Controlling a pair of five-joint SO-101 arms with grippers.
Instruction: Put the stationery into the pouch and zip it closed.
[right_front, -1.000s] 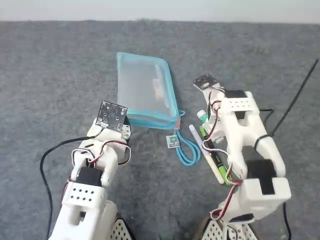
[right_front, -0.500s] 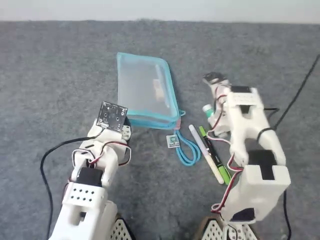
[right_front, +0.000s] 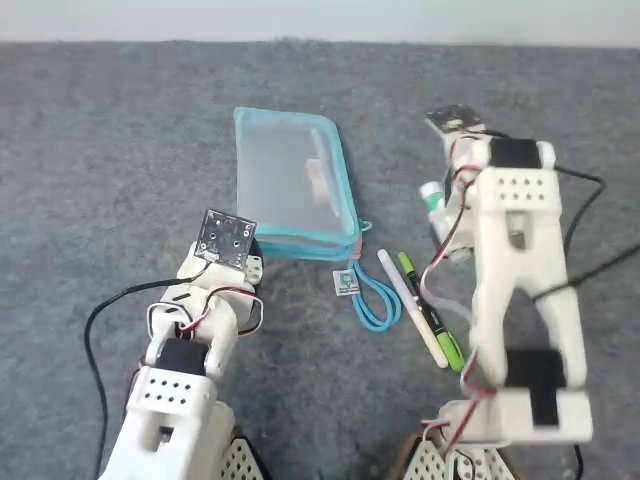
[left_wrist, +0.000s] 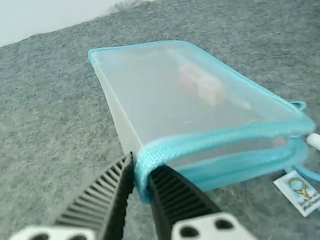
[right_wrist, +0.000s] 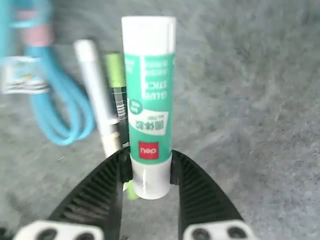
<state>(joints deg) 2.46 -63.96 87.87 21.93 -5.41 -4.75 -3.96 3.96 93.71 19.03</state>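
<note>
A translucent pouch (right_front: 290, 185) with turquoise trim lies flat on the grey carpet. My left gripper (left_wrist: 140, 167) is shut on the pouch (left_wrist: 200, 95) at its near zipper corner, and it sits at that corner in the high view (right_front: 252, 262). My right gripper (right_wrist: 147, 165) is shut on a green-and-white glue stick (right_wrist: 148, 115), held above the carpet to the right of the pouch (right_front: 432, 195). A white pen (right_front: 410, 305) and a green marker (right_front: 432, 318) lie side by side on the carpet below it, also seen as the white pen (right_wrist: 97, 95) and green marker (right_wrist: 116, 80).
The pouch's blue loop strap (right_front: 375, 295) and a small paper tag (right_front: 346, 282) lie between the pouch and the pens. Black cables trail at the left (right_front: 100, 310) and right (right_front: 590, 190). Bare carpet surrounds the pouch on its far and left sides.
The right arm has risen and moved away from the front with the glue stick. The left arm has stayed at the pouch corner.
</note>
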